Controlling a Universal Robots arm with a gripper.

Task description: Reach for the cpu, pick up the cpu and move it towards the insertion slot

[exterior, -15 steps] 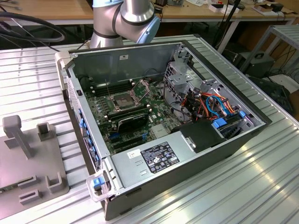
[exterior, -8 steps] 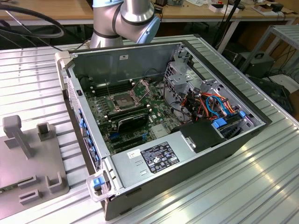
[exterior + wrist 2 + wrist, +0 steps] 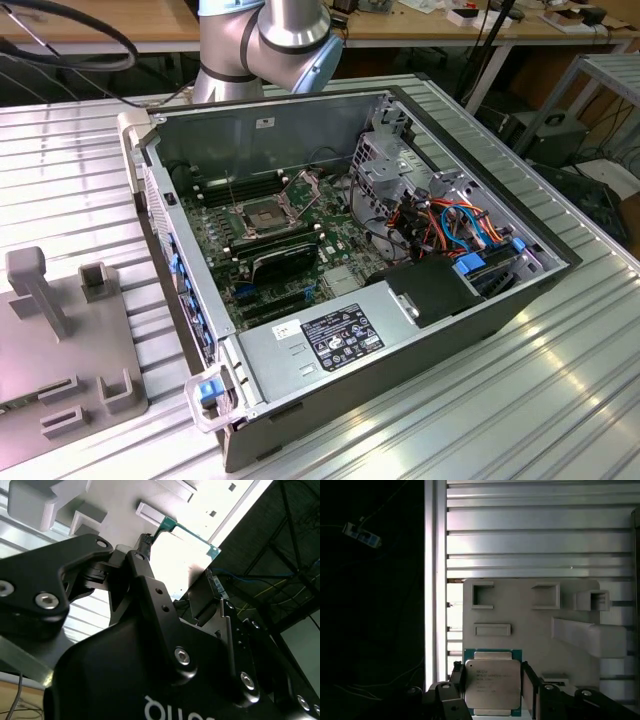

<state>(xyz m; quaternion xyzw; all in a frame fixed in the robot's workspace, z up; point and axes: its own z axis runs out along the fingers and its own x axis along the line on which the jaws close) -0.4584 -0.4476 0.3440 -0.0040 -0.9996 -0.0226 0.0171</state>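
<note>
Gripper (image 3: 493,690) fingers sit against both sides of the cpu (image 3: 492,680), pinching it above the grey holder plate (image 3: 520,615) on the ribbed metal table (image 3: 535,535). Inside the open computer case (image 3: 480,310), in the exterior view, the insertion slot (image 3: 258,214) lies with its metal plate raised.

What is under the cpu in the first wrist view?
The cpu sits between the gripper fingers, above the pale grey fixture plate on the ribbed metal table. The plate directly beneath it is covered, but the cpu is held clear of it.
</note>
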